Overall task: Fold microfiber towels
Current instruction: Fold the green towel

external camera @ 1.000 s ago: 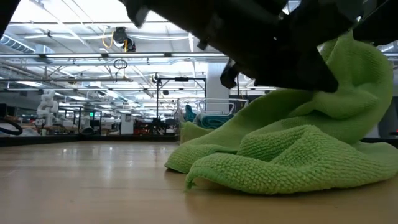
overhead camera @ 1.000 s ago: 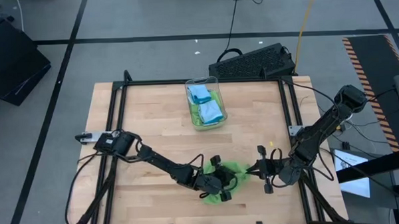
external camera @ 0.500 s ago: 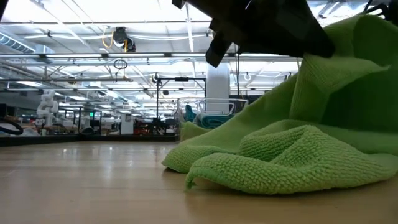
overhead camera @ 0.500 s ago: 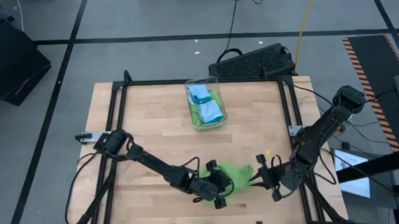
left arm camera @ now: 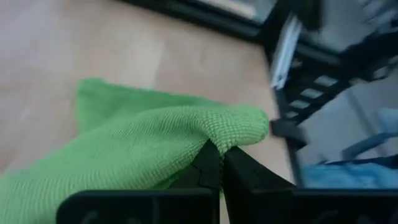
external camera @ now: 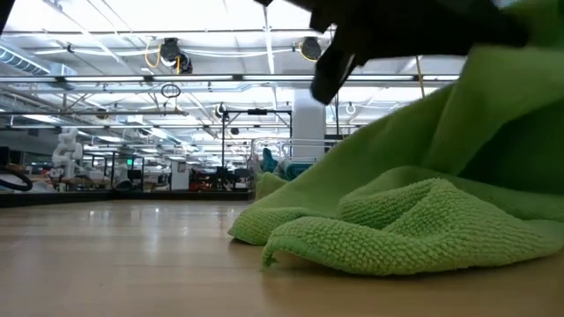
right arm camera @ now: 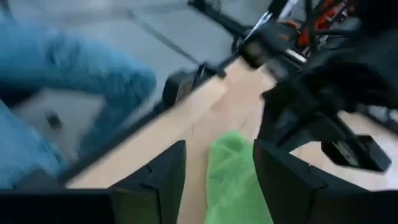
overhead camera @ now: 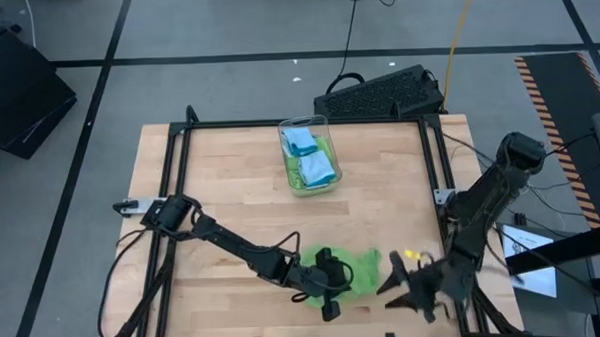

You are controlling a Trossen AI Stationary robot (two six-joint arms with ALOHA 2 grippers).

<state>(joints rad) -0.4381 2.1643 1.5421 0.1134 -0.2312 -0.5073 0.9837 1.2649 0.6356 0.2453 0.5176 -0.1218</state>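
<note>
Pinching a fold of the lime green towel (left arm camera: 155, 146), the left gripper (left arm camera: 214, 165) is holding it while the right gripper (right arm camera: 217, 162), fingers spread and empty, is hovering just beside its far edge.

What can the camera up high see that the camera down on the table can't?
Only the high view shows both arms whole, the left gripper on the green towel, the right gripper beside it, and the clear bin holding blue and green towels. Only the low view shows the towel's bumpy weave up close and the big room behind. Both show the green towel lying crumpled on the wooden table.
</note>
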